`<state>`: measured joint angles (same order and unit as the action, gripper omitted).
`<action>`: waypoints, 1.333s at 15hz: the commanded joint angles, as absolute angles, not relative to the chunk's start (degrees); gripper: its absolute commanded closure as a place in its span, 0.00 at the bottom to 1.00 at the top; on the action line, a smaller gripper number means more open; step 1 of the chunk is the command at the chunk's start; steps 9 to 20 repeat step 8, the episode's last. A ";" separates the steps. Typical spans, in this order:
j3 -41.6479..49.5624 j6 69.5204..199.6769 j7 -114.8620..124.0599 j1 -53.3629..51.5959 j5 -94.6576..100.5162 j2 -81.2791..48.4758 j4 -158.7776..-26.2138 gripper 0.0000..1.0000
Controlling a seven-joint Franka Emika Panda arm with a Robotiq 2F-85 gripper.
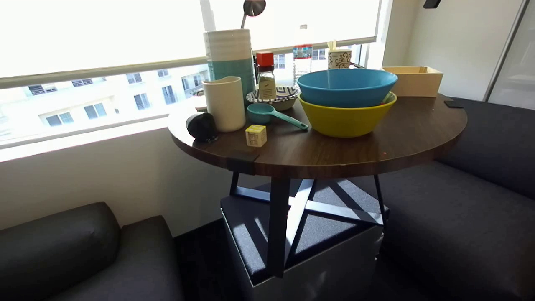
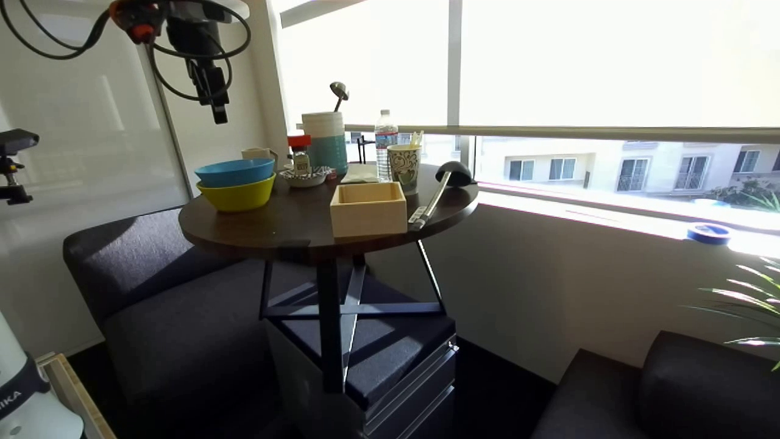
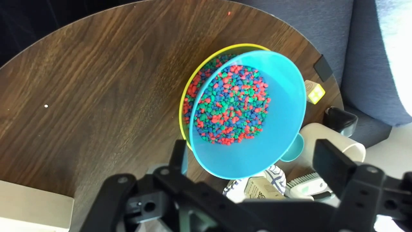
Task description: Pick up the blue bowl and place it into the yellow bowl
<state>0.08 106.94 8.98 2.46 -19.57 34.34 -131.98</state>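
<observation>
The blue bowl sits inside the yellow bowl, slightly tilted and off-centre. Both bowls show in the other views: the blue bowl above the yellow bowl, and from above the blue bowl covers most of the yellow bowl. Red, green and blue pebbles lie in both bowls. My gripper is open and empty, its fingers apart in the wrist view. In an exterior view the gripper hangs well above the bowls, touching neither.
The bowls stand on a round dark table. Near them are a teal scoop, a cream cup, a letter cube, a patterned dish with a red-capped jar, and a wooden box. A ladle lies beyond the box.
</observation>
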 commanded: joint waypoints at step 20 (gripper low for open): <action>-0.75 106.89 9.72 2.07 -17.96 35.72 -132.07 0.00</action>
